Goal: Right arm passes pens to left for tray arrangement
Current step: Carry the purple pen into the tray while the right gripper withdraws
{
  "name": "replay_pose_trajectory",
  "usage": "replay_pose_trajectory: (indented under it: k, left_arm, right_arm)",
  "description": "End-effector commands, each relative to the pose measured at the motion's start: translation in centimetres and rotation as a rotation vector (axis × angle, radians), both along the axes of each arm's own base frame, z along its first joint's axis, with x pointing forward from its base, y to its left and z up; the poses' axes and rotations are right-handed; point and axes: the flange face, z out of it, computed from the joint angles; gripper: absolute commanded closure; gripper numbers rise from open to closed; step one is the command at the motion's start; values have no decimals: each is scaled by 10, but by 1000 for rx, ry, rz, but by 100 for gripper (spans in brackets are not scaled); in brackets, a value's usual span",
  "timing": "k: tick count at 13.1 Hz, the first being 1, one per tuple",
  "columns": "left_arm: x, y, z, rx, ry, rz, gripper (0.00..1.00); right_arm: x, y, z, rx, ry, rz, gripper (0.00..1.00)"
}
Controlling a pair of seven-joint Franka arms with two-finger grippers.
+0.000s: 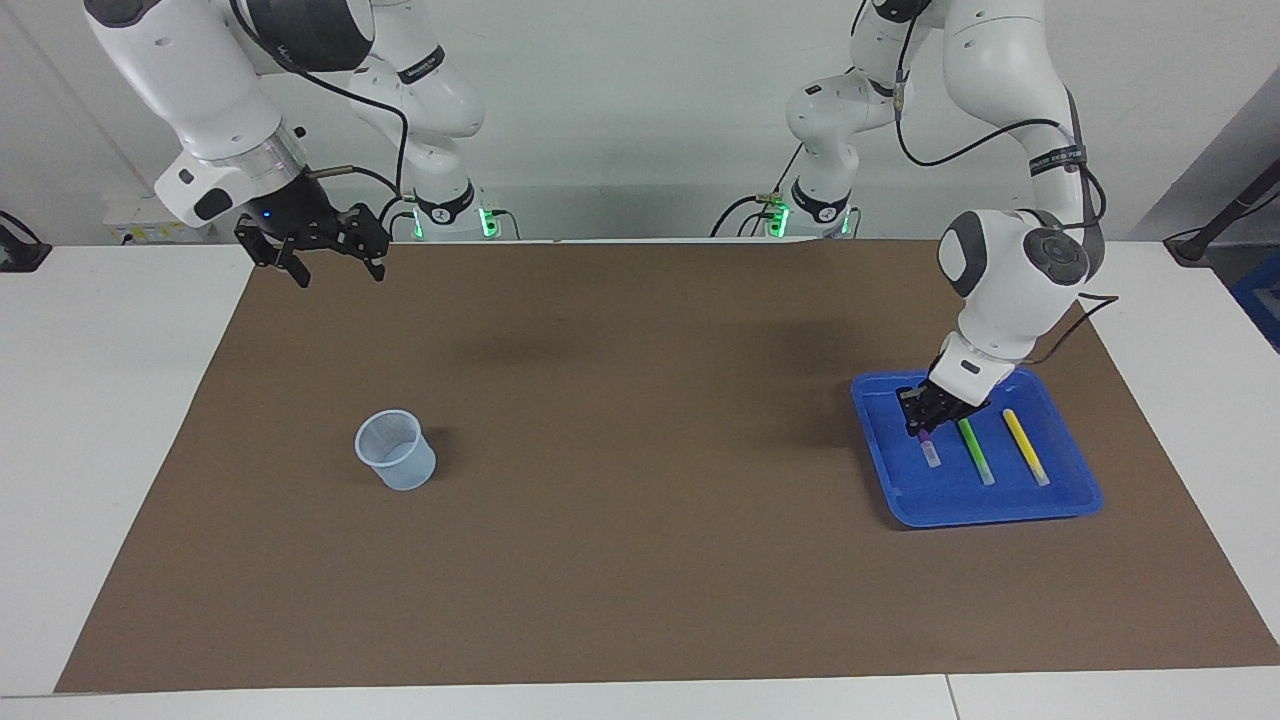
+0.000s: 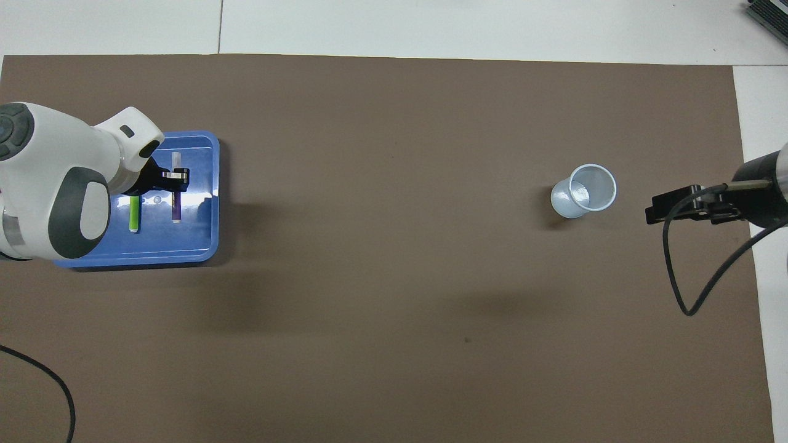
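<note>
Left pincer is at the tray, clamped on the purple pen. The pen runs lengthwise to the tray, whitish tip pointing away from the robots, and sticks out from under the fingers; whether it rests flat on the tray floor I can't tell. In the overhead view the same pincer sits across the purple pen about mid-body.

Green pen lies just beside the purple one, parallel, on the side toward the left arm's end of the counter. Yellow pen is next over, also parallel, not touching the green. In the overhead view only the green pen shows beside the purple; the arm covers the yellow.

The tray sits on the brown mat at the left arm's end of the counter.

Right pincer hangs in the air with its fingers apart, holding nothing, over the mat's edge near its own base. The right arm is waiting.

Pale cup stands upright on the mat toward the right arm's end, well apart from the tray.
</note>
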Motion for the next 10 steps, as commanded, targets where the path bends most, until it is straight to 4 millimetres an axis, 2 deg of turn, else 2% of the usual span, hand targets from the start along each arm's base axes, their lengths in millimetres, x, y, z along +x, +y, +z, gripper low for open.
replay_pose_trajectory:
  k: [1,4,6,10]
  left_arm:
    - [6,14,-24,28,-14,-8,100]
    - [5,16,-31,25,-2,6,100]
    - [3,16,-38,22,11,28,100]
    - [-2,16,-51,19,40,65,100]
  right_arm:
    - [-7,-3,2,-24,-14,-15,0]
    - [-7,-7,2,-23,-12,-21,0]
    - [-8,-19,1,-23,-7,-43,0]
    - [-7,-18,2,-22,-13,-46,0]
